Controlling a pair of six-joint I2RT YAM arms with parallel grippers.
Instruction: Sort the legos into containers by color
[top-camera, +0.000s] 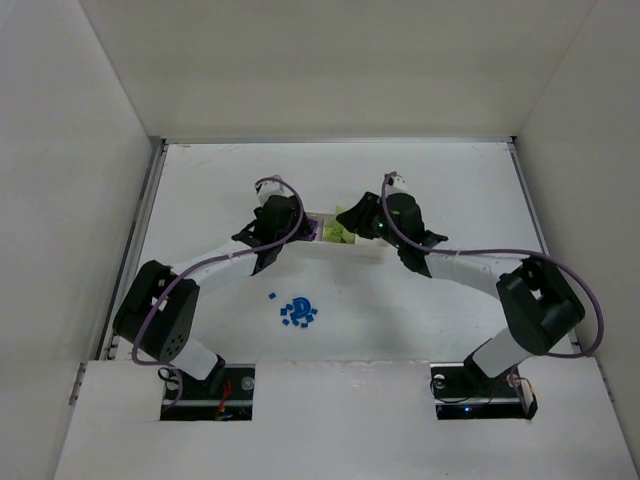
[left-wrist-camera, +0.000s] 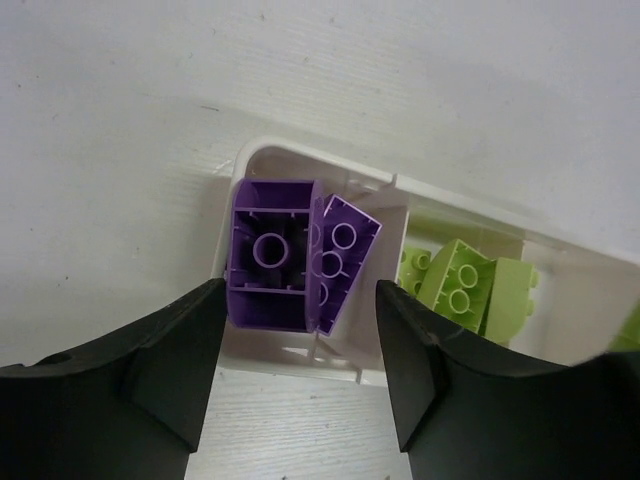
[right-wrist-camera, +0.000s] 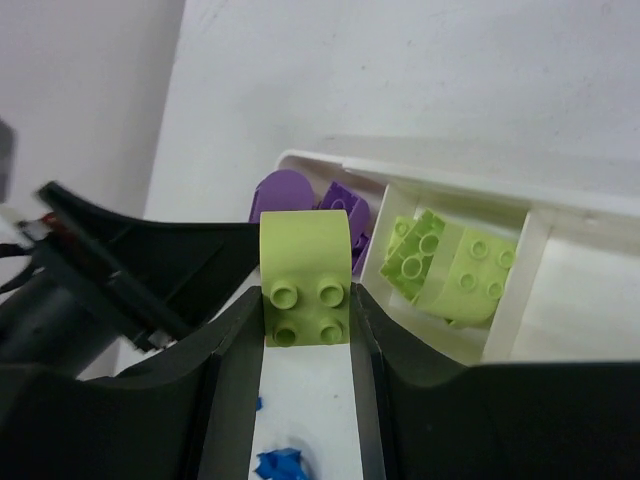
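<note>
Right pincer (right-wrist-camera: 305, 312) gripping green brick (right-wrist-camera: 305, 265), left pincer (left-wrist-camera: 300, 300) wide over purple bricks (left-wrist-camera: 268, 250), overhead view shows both

Bright, even white light; faint soft shadows; top view slightly soft; right tool (right-wrist-camera: 305, 315) dark, featureless.

The left arm (top-camera: 215, 262) and the right arm (top-camera: 462, 266) bend inward, wrists near each other — left gripper (left-wrist-camera: 300, 305) with fingers wide apart, right gripper (right-wrist-camera: 305, 315) clamped on a yellow-green brick (right-wrist-camera: 305, 262).
</note>
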